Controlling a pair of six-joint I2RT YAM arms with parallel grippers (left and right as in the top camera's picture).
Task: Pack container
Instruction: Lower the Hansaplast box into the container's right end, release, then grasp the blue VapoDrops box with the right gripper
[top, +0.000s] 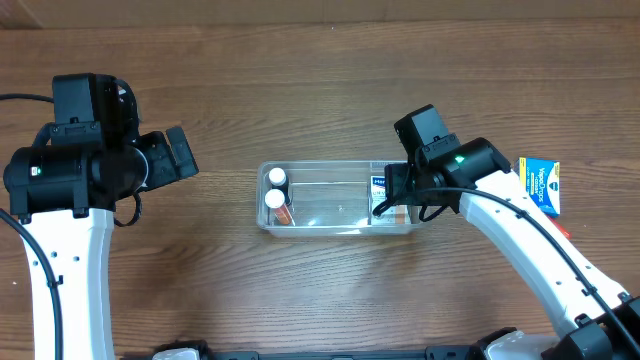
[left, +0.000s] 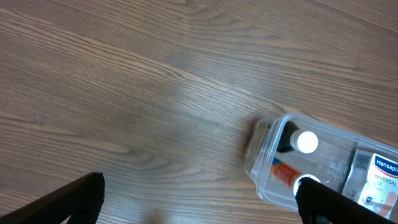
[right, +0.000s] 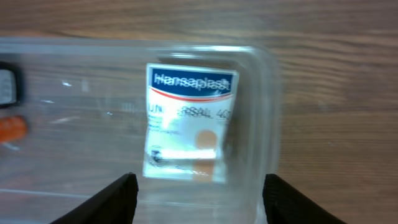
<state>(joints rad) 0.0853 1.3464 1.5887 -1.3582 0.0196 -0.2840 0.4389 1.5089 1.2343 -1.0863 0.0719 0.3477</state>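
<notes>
The clear plastic container (top: 335, 225) sits mid-table. Inside at its left end are two white-capped bottles (top: 276, 177), one with an orange body (top: 283, 212). At its right end lies a white and blue Hansaplast plaster box (right: 189, 121), also seen from the left wrist (left: 379, 180). My right gripper (right: 198, 199) is open and empty, hovering over the container's right end just above the plaster box. My left gripper (left: 199, 202) is open and empty, over bare table to the left of the container (left: 264, 165).
A blue and yellow box (top: 542, 184) lies on the table to the right of the container, beside the right arm. The table is brown wood grain.
</notes>
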